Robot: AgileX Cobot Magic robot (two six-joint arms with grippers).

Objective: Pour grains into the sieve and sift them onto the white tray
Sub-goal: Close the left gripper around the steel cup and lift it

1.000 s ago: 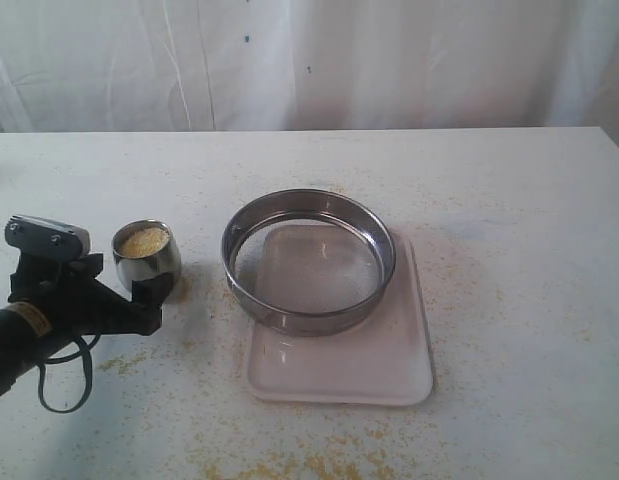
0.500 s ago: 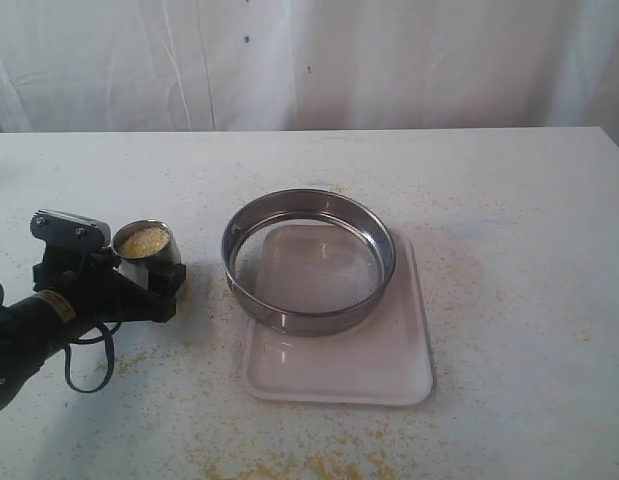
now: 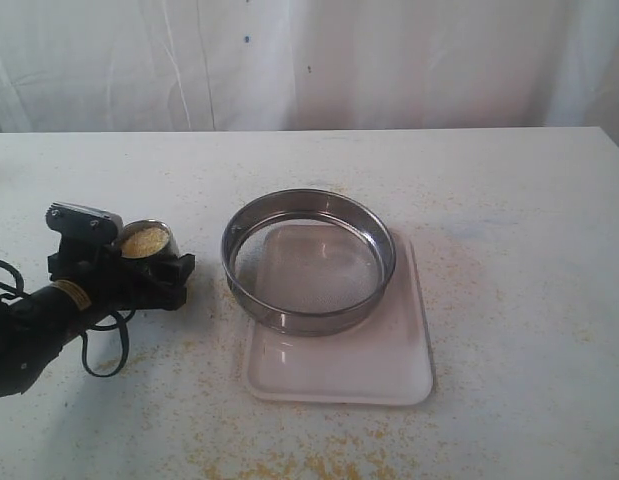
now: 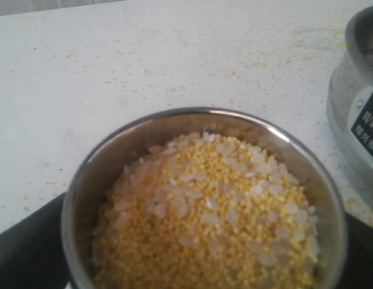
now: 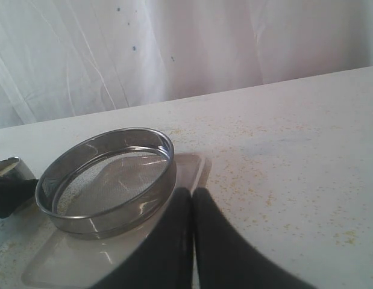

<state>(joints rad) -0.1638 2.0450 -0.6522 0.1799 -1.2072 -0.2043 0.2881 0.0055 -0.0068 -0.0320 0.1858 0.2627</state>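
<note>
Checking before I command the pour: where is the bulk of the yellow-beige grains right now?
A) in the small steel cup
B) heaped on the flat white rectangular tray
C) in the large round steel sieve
A: the small steel cup is filled with yellow-beige grains, while the large round steel sieve shows bare mesh and the flat white rectangular tray under it holds no heap.

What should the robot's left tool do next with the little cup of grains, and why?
Probably close the left tool on the steel cup. Its fingers sit open on either side of the cup, which is full of grains. The sieve on the white tray looks empty, so nothing has been poured yet.
</note>
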